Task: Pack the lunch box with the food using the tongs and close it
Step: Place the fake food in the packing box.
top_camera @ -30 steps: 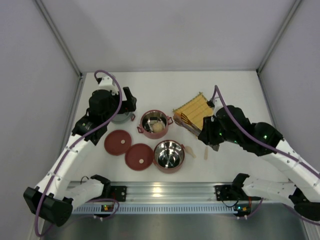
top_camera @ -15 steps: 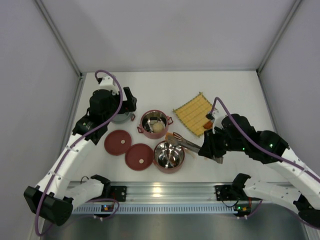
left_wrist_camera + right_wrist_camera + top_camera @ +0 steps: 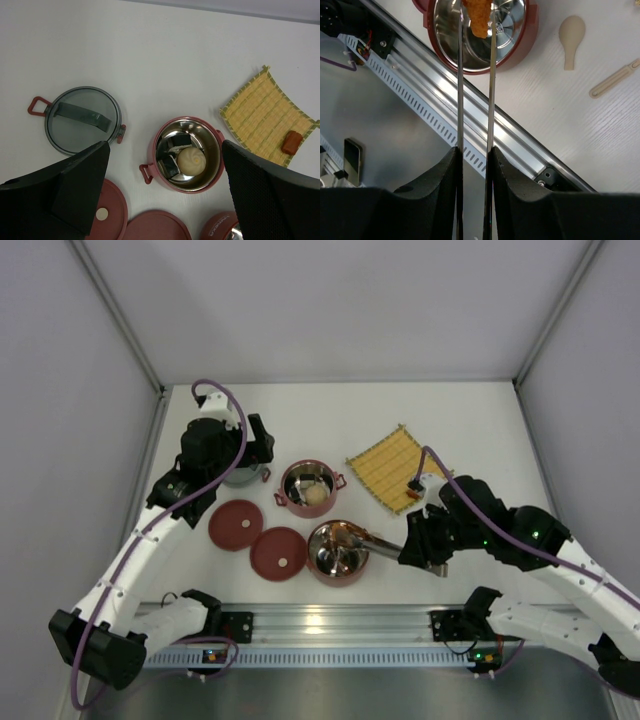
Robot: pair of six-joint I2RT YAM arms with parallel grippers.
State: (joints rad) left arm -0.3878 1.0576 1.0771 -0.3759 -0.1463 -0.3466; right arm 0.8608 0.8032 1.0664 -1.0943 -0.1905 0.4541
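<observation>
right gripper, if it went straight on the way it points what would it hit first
Most likely the near bowl. The right gripper points along the tongs it holds, and their tips pinch an orange piece over that bowl. Height is unclear, so the rim might come first.

The tongs (image 3: 378, 538) reach in from the right over the near bowl (image 3: 322, 562), barring that side, while two lids (image 3: 236, 525) lie close on its left and the rail (image 3: 330, 625) runs just in front. The far bowl (image 3: 303, 510) is open from above, with bare table (image 3: 330, 415) behind it and a gap to the mat (image 3: 385, 465) on its right.
</observation>
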